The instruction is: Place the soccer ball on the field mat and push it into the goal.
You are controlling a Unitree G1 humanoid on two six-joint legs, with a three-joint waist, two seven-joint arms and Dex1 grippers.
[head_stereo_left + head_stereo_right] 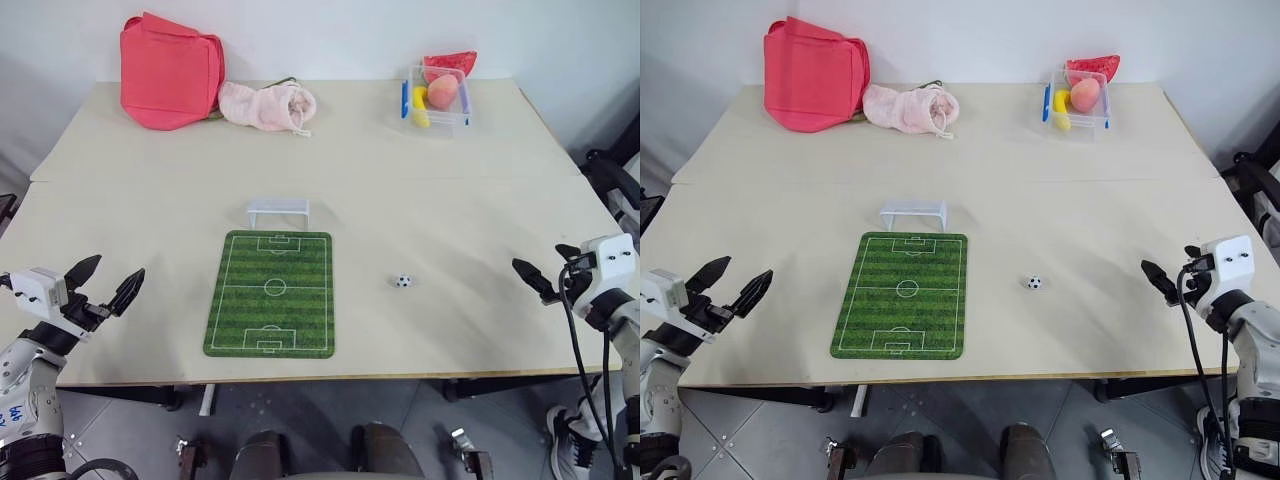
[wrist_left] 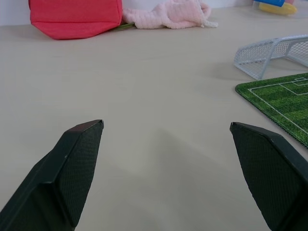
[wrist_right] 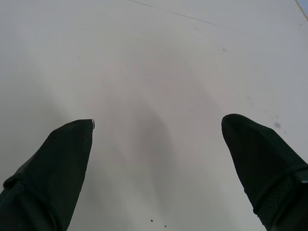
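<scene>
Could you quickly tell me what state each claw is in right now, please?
Left claw: open, holding nothing.
Right claw: open, holding nothing.

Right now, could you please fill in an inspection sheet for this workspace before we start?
Surface: beige table, two tops joined by a seam.
Job's things: soccer ball on bare table right of the field mat, not on it; goal at the mat's far end.
Clutter: red bag, pink cloth, clear box of toy fruit along the far edge.
Grippers: left gripper and right gripper open, empty, at the table's sides.
Cables: black cable down the right arm.
Surroundings: white wall, grey tiled floor.
</scene>
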